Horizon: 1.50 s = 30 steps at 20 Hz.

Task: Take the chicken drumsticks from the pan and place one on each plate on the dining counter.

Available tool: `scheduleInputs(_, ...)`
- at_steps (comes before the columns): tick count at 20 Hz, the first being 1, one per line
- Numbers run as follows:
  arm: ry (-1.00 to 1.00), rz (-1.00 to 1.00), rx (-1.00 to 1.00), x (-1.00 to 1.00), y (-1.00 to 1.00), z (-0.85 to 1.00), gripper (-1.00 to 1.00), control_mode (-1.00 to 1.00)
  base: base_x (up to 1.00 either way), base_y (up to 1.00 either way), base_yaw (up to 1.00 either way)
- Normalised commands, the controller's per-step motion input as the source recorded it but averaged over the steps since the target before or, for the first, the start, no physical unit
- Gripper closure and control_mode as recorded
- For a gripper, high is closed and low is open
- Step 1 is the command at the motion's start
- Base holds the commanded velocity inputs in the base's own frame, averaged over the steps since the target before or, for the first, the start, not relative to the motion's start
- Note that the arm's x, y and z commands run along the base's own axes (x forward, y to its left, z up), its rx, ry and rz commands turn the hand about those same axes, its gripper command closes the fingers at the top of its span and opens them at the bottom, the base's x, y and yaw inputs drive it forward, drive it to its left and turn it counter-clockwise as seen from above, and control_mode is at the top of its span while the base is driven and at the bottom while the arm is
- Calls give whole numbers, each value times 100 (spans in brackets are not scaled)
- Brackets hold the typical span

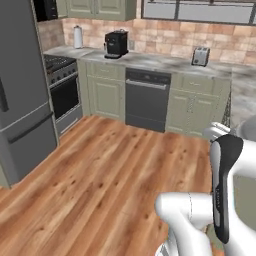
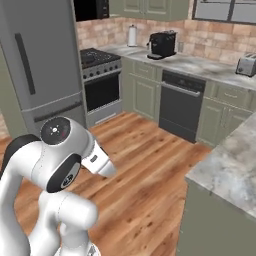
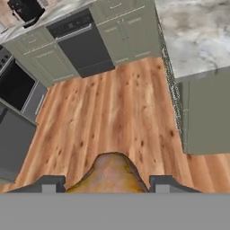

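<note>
Between the two dark finger tips of the gripper (image 3: 108, 182), at the bottom of the hand view: a golden-brown chicken drumstick (image 3: 109, 175), clamped at roughly half opening, carried above the wooden floor (image 3: 112, 112). To the right, the dining counter (image 3: 193, 31), marble over a pale green base, well apart from the load; seen too in the right base view (image 2: 230, 165). No plates in sight, no pan either; second drumstick somewhere out of frame. Main risk, as a judgement: a drop onto the floor during transit, with open boards directly below and only the sides of an uneven, probably greasy lump pinched. Any sharp swing or jolt from the driving base, and a likely slip. Second risk: a knock against the counter edge on approach, if brought in too low. Third: wrong plate choice, both drumsticks ending on one.
</note>
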Motion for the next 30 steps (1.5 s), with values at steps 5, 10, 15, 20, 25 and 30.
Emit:
scheduleInputs(5,0,0,0,0,0,0,100,100,0,-87,0)
scheduleInputs(10,0,0,0,0,0,0,100,100,0,-99,0)
scheduleInputs(15,0,0,0,0,0,0,100,100,-5,-100,0)
scheduleInputs(20,0,0,0,0,0,0,100,100,-26,-95,0)
scheduleInputs(25,0,0,0,0,0,0,100,100,-67,-95,6)
scheduleInputs(30,0,0,0,0,0,0,100,100,-41,-88,7)
